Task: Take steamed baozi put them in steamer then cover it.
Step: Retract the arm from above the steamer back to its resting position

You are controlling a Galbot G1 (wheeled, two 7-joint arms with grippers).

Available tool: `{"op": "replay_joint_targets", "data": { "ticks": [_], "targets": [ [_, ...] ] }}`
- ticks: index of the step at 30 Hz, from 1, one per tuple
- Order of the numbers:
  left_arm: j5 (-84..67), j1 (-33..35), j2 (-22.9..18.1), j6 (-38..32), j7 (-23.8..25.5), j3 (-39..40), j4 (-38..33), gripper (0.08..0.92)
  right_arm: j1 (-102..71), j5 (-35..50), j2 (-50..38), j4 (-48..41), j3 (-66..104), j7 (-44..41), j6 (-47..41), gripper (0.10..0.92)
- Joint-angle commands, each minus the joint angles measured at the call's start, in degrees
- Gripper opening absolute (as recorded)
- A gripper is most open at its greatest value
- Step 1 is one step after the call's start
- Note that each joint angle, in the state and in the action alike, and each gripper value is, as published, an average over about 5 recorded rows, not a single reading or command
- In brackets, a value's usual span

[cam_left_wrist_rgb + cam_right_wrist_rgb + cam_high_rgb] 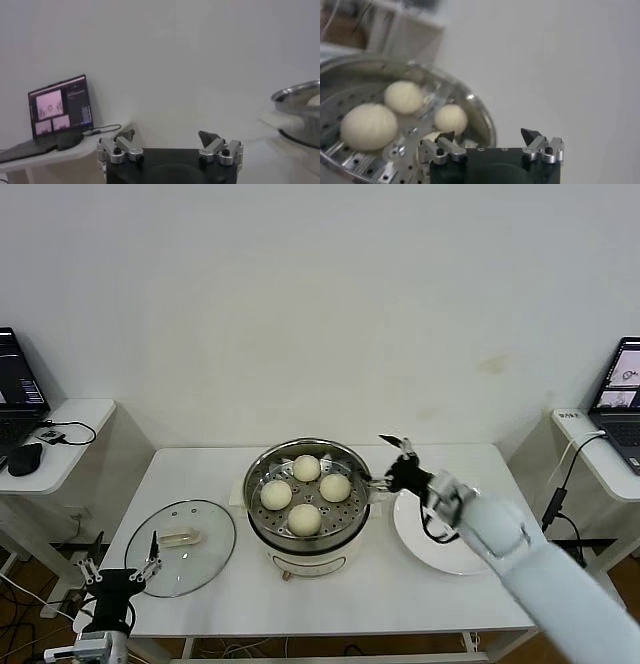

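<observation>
Taking the steamer (306, 496) at the middle of the white table (210, 594) as landmark: well to its left, off the table's near-left corner, the left gripper (120, 565) hangs with its fingers spread and empty. Between it and the steamer the glass cover (181, 547) lies flat near the front edge, its oblong handle (181, 536) running left to right; bare table separates it from the pot. Four baozi (305, 519) sit on the perforated tray. Just past the steamer's right rim, the right gripper (397, 451) hovers, fingers apart, holding nothing, above the white plate's (425, 546) far edge.
</observation>
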Motion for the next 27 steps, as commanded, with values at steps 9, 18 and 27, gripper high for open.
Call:
{"op": "replay_joint_targets", "data": {
  "ticks": [9,18,27],
  "targets": [
    [62.2,-3.8,4.8,-8.9,-2.5,-6.3,12.7,0.823,-39.6,-14.7,26.6,5.2,44.6,4.3,18.5,0.823],
    [73.4,-5.2,7.4,-6.8,1.3,-4.4,15.9,0.823,-39.9,-17.0,29.0,3.4,44.2,5.0,21.4,0.822],
    [74.3,-13.1,8.9,-6.5,2.7,1.4,24.5,0.823,-39.5,-16.9,29.6,3.1,44.2,4.9,22.0,0.823]
  ]
}}
